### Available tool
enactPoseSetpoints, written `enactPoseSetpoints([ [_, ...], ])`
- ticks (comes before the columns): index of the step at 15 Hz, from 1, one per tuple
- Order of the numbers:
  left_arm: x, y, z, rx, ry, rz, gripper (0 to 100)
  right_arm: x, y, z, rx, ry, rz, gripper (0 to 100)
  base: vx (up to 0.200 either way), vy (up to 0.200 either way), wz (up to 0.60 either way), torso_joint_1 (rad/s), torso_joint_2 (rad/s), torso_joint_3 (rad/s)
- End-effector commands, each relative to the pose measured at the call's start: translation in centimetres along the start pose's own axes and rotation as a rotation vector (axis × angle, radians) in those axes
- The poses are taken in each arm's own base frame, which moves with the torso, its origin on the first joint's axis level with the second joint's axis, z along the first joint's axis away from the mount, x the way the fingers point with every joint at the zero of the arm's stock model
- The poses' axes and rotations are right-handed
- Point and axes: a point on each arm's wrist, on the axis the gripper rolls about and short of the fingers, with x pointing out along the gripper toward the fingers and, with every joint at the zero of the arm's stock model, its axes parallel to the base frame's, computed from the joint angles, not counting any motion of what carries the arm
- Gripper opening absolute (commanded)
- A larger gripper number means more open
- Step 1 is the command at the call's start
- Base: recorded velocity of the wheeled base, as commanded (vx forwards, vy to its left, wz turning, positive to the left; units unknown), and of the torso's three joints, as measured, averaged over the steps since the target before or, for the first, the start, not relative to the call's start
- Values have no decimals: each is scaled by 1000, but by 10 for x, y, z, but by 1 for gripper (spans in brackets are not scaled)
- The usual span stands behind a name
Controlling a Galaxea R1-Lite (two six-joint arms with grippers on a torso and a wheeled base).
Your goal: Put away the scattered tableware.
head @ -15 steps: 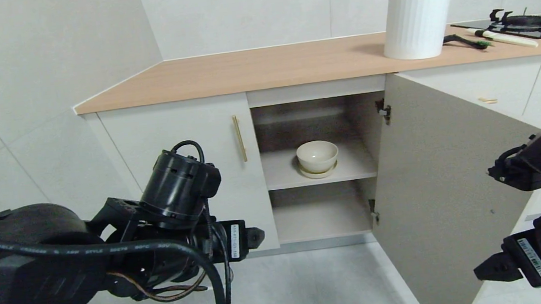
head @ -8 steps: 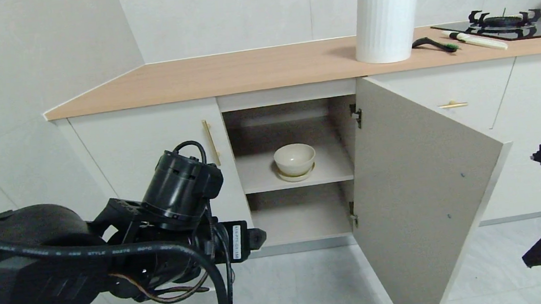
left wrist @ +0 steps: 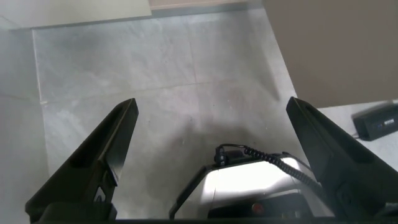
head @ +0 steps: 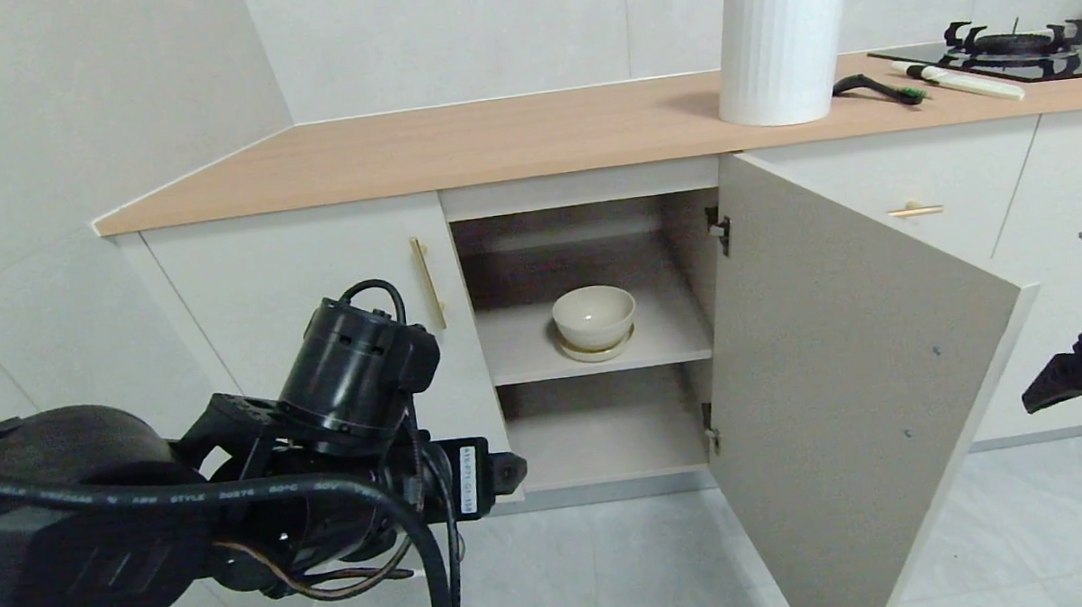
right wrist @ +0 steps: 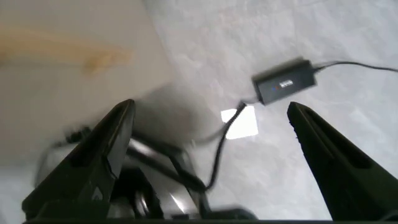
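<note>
Bowl [head: 594, 316] sits on cabinet shelf [head: 526, 347] beside open door [head: 839, 363]; left hand [left wrist: 211, 106], right hand [right wrist: 211, 106] spread empty.

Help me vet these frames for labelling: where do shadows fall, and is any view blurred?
Head view: even light; the cabinet interior is shaded behind the bowl, and the white canister casts a soft shadow on the countertop. Left wrist view: the left fingers are dark silhouettes over pale floor. Right wrist view: smeared by blur near the right fingers.
</note>
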Motion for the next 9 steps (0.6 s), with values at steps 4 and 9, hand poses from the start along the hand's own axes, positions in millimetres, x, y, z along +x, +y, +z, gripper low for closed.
enactPoseSetpoints([
  [4,0,0,2,-8,-13,-3,100,48,2,17,94,9,-6,100,0,0,0,0,0,0],
  [9,-1,0,2,-9,-17,-5,100,58,23,24,118,-53,73,100,0,0,0,0,0,0],
])
